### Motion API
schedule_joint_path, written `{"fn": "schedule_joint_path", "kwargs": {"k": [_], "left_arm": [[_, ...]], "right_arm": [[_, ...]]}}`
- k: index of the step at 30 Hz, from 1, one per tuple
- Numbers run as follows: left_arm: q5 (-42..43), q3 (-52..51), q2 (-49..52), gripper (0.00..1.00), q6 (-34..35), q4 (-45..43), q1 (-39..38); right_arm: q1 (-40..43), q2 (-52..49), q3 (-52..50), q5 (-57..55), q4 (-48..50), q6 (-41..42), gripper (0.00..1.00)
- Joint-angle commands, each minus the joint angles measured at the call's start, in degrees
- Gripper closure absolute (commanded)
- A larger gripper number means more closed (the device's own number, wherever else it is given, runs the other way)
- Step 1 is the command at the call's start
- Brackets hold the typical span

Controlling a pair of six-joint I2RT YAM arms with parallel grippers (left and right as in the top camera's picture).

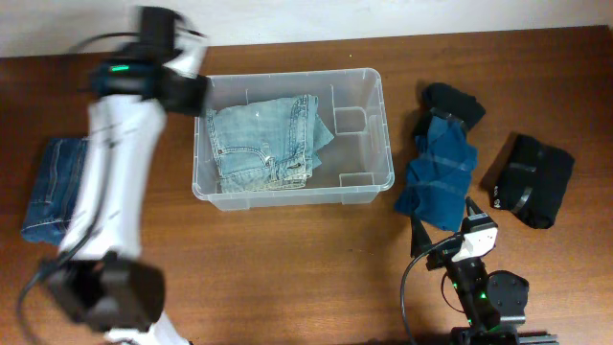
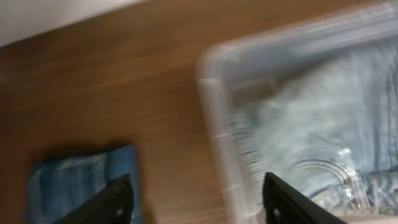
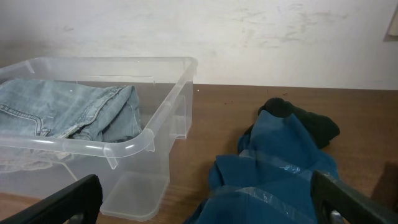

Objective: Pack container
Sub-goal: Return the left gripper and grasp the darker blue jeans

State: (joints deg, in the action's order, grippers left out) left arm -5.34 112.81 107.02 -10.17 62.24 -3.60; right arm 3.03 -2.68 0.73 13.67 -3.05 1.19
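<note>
The clear plastic container (image 1: 374, 91) stands at the table's middle. Folded light-blue jeans (image 1: 265, 142) lie in its left half. My left gripper (image 1: 187, 91) is open and empty at the tub's far-left corner. In the blurred left wrist view its fingers (image 2: 199, 202) straddle the tub's left wall (image 2: 217, 143), with the light jeans (image 2: 311, 137) on the right. My right gripper (image 1: 445, 230) is open and empty near the front edge. Its wrist view shows its fingers (image 3: 205, 202) apart, the tub (image 3: 168, 106) on the left and a blue garment (image 3: 280, 174) just ahead.
A folded pair of darker blue jeans (image 1: 53, 187) lies at the table's left and shows in the left wrist view (image 2: 81, 180). The blue garment (image 1: 439, 172) lies right of the tub over a black one (image 1: 455, 103). Another black bundle (image 1: 532, 179) lies far right.
</note>
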Motion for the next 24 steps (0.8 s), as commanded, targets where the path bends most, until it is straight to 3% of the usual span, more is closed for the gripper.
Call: {"fn": "schedule_joint_path", "kwargs": {"k": [1, 6, 12, 20, 21, 24], "left_arm": [[7.85, 1.14, -3.56, 0.31, 3.74, 1.53, 9.66], [15.56, 1.11, -1.92, 0.23, 3.69, 0.92, 25.99], [21.03, 1.11, 2.14, 0.13, 3.69, -0.72, 38.71], [28.41, 1.11, 11.80, 0.13, 2.60, -0.76, 46.99], [28.72, 1.11, 13.70, 0.04, 2.38, -0.74, 47.63], [28.70, 1.11, 17.57, 0.01, 0.09, -0.94, 48.68]], "right_arm": [[0.33, 0.33, -0.42, 0.92, -0.13, -0.35, 0.02], [0.33, 0.33, -0.42, 0.94, -0.11, -0.35, 0.02], [0.33, 0.33, -0.42, 0.92, -0.11, -0.35, 0.02], [0.33, 0.33, -0.42, 0.92, -0.13, -0.35, 0.02], [0.33, 0.33, -0.42, 0.92, -0.11, -0.35, 0.02], [0.33, 0.33, -0.42, 0.92, -0.13, -0.35, 0.02]]}}
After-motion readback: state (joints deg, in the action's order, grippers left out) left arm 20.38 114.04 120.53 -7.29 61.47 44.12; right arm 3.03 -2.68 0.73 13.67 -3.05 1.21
